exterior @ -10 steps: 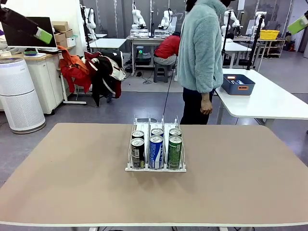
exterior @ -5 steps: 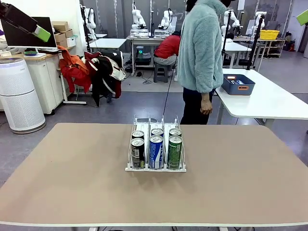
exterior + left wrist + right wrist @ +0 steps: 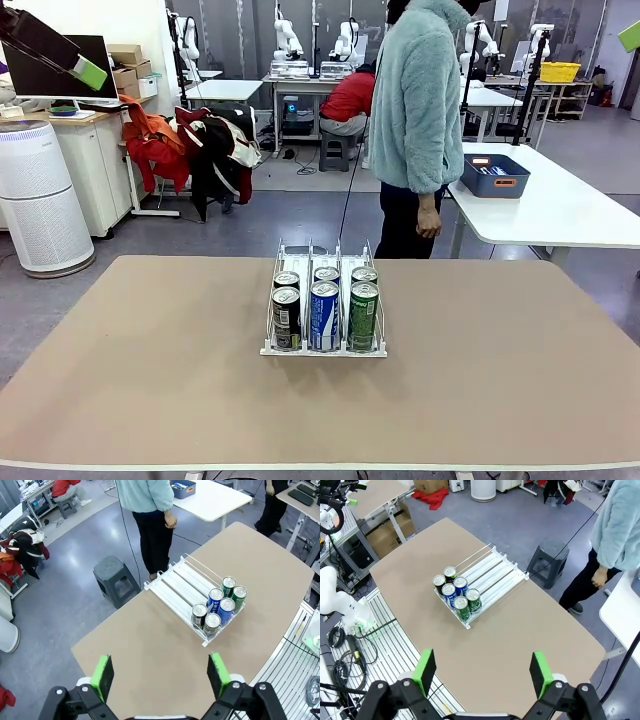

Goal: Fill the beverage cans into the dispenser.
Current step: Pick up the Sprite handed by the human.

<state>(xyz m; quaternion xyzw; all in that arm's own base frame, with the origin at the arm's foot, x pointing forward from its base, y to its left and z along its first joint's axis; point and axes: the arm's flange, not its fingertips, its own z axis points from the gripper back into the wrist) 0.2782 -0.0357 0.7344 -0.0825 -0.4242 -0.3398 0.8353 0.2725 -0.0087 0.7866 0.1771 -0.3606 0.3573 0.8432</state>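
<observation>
Jaws wide apart on left gripper (image 3: 161,662) and right gripper (image 3: 482,660), both high above the dispenser (image 3: 181,582).

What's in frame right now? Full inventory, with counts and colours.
cans: six (two dark, two blue, two green), front end of the dispenser, one colour per lane
dispenser: one, clear/white, middle of the table
table: one, tan, under the dispenser
stool: one, dark grey, on the floor off the table's far edge
side table: one, white, far right
bin: one, dark blue, on the side table
purifier: one, white, on the floor far left
jackets: several, red and black, hung far left
person: one, pale teal fleece, standing at the far side
left gripper: one, black with green pads, open, high over the table
right gripper: one, black with green pads, open, high over the table
</observation>
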